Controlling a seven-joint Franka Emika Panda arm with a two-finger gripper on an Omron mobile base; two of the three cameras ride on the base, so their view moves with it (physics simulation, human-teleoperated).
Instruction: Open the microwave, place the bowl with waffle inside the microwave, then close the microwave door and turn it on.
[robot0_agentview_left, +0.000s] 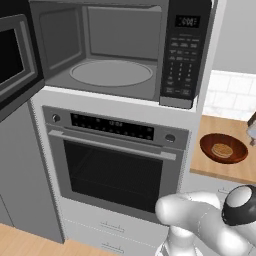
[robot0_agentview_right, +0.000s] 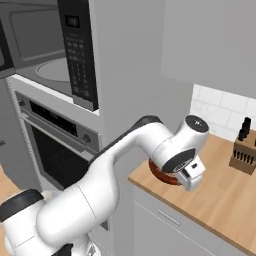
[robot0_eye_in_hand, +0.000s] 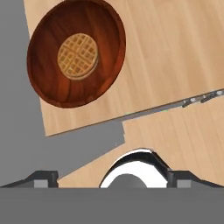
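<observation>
Large black-and-grey built-in microwave (robot0_agentview_left: 120, 50) stands open, grey cavity bare. Round reddish-brown glossy wooden bowl (robot0_eye_in_hand: 76, 52) sits on light wood counter (robot0_eye_in_hand: 175, 48), right of steel wall oven (robot0_agentview_left: 112, 165), small golden grid-patterned waffle (robot0_eye_in_hand: 78, 56) at centre. Our two-finger gripper (robot0_eye_in_hand: 111, 177) hovers above, jaws spread wide, holding nothing. We judge bowl stiff, light, slippery; grasp rim, keep level.

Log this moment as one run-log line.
black-and-grey microwave: door open, cavity empty | reddish-brown wooden bowl: on wooden counter, round golden waffle inside | hand: open, above bowl

microwave (robot0_agentview_left: 120, 50) display digits, too blurred
</observation>
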